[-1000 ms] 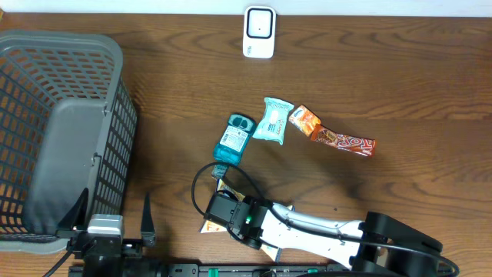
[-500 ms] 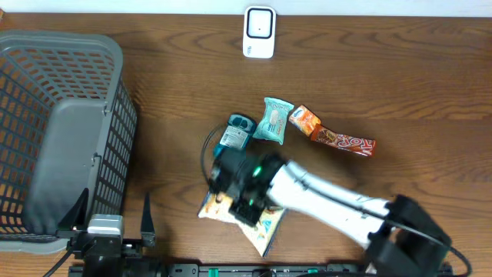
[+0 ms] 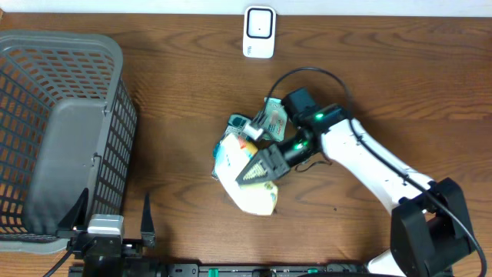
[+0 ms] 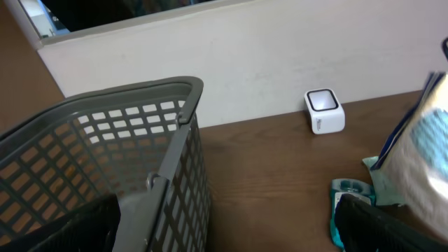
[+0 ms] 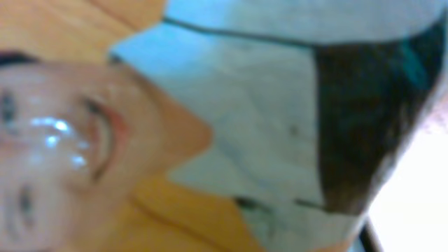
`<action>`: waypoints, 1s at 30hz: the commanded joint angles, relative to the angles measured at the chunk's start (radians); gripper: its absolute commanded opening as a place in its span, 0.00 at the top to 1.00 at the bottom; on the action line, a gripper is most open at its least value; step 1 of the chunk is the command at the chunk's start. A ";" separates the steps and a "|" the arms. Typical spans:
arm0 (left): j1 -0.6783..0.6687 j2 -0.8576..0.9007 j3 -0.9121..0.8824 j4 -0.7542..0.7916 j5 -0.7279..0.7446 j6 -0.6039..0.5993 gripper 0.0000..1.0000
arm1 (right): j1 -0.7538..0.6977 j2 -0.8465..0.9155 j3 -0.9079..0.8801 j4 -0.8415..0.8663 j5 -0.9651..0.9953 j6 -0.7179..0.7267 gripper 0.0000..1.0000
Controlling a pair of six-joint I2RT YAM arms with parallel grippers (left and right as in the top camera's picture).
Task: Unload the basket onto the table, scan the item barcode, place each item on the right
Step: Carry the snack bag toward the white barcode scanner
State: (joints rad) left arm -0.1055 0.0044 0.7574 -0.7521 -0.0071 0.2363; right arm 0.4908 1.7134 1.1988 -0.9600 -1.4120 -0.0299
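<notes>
White-and-yellow snack bag (image 3: 247,194) held mid-table, well short of the far scanner (image 3: 259,32) — right gripper (image 3: 259,167) pinched shut on its edge. Risk: floppy film slips, or barcode faces away.

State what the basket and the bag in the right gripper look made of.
Basket: apparently moulded plastic, matt grey; rigid lattice walls, thick rim. Bag: probably thin printed plastic film, slightly glossy; it crumples and bends in the grip.
</notes>
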 commanded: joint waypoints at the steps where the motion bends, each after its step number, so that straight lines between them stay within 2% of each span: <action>1: 0.004 -0.002 0.001 0.004 -0.013 0.006 0.02 | -0.066 -0.021 0.017 -0.002 -0.150 0.181 0.99; 6: 0.004 -0.002 0.001 0.004 -0.013 0.006 0.02 | -0.103 -0.021 0.017 -0.002 -0.150 0.296 0.99; 12: 0.004 -0.002 0.001 0.004 -0.013 0.006 0.02 | -0.106 -0.021 0.017 -0.001 -0.150 0.725 0.99; 15: 0.004 -0.002 0.001 0.004 -0.013 0.006 0.02 | -0.108 -0.021 0.017 -0.001 -0.150 0.861 0.99; 20: 0.004 -0.002 0.001 0.004 -0.013 0.006 0.02 | -0.124 -0.021 0.017 -0.002 -0.150 0.946 0.99; 27: 0.004 -0.002 0.001 0.004 -0.013 0.006 0.02 | -0.180 -0.021 0.017 -0.002 -0.150 1.181 0.99; 30: 0.004 -0.002 0.001 0.004 -0.013 0.006 0.02 | -0.210 -0.021 0.017 -0.002 -0.150 1.186 0.99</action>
State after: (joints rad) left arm -0.1055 0.0044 0.7574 -0.7521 -0.0071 0.2363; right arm 0.3126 1.7134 1.1988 -0.9607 -1.4975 1.0634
